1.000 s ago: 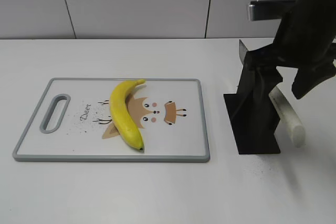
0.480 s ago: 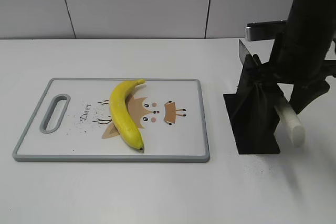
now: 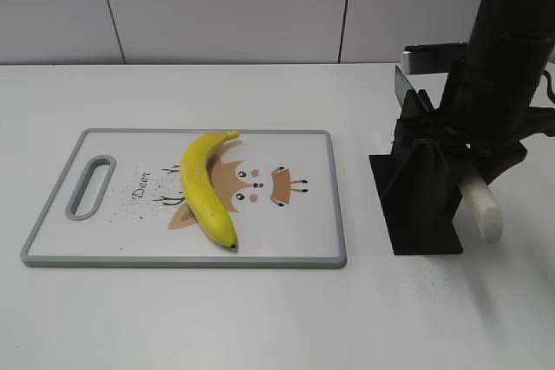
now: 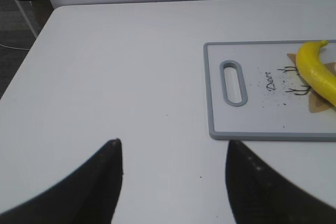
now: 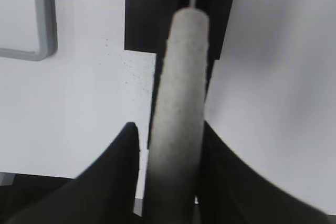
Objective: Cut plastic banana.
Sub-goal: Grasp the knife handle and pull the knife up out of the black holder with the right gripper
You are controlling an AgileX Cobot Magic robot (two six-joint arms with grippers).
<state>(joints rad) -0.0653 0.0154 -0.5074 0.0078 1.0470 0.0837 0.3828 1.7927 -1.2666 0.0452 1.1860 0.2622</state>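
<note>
The whole yellow plastic banana (image 3: 206, 188) lies on the white cutting board (image 3: 113, 231) with a grey rim and a deer drawing. It also shows at the right edge of the left wrist view (image 4: 317, 74). A knife with a white handle (image 3: 481, 201) sits blade-down in a black stand (image 3: 421, 205). My right gripper (image 5: 168, 127) straddles the handle (image 5: 178, 93). The right finger touches it and a thin gap shows at the left finger. My left gripper (image 4: 173, 145) is open and empty over the bare table left of the board (image 4: 252, 124).
The white table's left edge and dark floor show in the left wrist view (image 4: 21, 35). A grey wall stands behind the table (image 3: 217, 6). The board's handle slot (image 3: 91, 186) is at its left end.
My right arm has come down slightly over the knife stand, so the fingers now sit around the white handle. The banana and the board have not moved.
</note>
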